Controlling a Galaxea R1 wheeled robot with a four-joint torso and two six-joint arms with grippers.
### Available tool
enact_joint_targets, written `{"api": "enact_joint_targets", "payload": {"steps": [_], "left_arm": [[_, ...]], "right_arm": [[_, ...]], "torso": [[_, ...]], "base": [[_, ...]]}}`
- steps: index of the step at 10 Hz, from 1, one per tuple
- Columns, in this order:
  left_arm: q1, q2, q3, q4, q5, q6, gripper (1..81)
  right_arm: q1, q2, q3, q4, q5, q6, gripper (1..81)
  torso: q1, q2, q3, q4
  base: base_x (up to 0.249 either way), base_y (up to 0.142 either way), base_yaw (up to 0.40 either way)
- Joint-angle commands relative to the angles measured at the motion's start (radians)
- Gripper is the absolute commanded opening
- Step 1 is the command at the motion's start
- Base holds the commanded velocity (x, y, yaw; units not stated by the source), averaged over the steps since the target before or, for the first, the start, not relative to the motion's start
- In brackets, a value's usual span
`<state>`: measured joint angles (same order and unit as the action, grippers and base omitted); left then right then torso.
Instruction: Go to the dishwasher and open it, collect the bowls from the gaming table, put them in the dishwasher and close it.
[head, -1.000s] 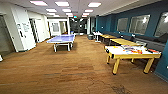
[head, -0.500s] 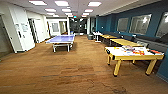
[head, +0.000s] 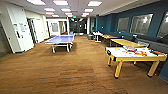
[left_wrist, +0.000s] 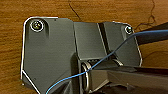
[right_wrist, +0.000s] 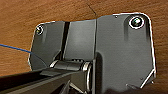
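Head view looked down a long office hall with brown wood-look floor (head: 75, 72). The gaming table (head: 117, 53) stood at the right side of the hall, near the blue wall (head: 110, 23): white top on yellow legs. A colourful red-blue-yellow spread (head: 136, 51) lay on the half of the tabletop toward its far right end, and small orange pieces (head: 157, 52) sat near the tabletop's far right corner. Too blurry to tell whether any bowls were on it. Beyond it, further yellow-topped tables (head: 125, 42) ran in a row along the same wall. A blue ping-pong table (head: 60, 39) stood mid-hall to the left, well apart from the gaming table. White walls and doorways (head: 17, 30) lined the left side, and ceiling light panels (head: 60, 3) ran overhead. A dark bin (head: 90, 37) stood far down the hall. No dishwasher could be made out in this hall.

Left wrist view: the robot's dark plate over the wood-look floor, with a blue cable (left_wrist: 107, 53) crossing it. Right wrist view: the same kind of plate over the floor, with a thin blue cable (right_wrist: 15, 48) at one edge. Cannot tell how far open either claw was, or whether either had hold of anything.
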<state>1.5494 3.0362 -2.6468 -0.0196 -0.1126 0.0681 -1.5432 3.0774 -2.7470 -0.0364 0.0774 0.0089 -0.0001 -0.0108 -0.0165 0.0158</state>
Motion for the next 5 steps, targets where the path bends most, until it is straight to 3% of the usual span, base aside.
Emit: {"api": "enact_joint_targets", "payload": {"steps": [1,5], "left_arm": [[-0.045,0.009,0.004,0.001,0.048,0.006,81.1],[-0.045,0.009,0.004,-0.002,0.048,0.006,81.1]], "right_arm": [[0.050,0.000,0.003,0.000,-0.050,0.002,81.1],[0.053,0.003,0.008,-0.002,-0.050,-0.004,81.1]], "torso": [[0.000,0.000,0.000,0.000],[0.000,0.000,0.000,0.000]], "base": [[0.178,0.000,0.000],[0.178,0.000,0.000]]}}
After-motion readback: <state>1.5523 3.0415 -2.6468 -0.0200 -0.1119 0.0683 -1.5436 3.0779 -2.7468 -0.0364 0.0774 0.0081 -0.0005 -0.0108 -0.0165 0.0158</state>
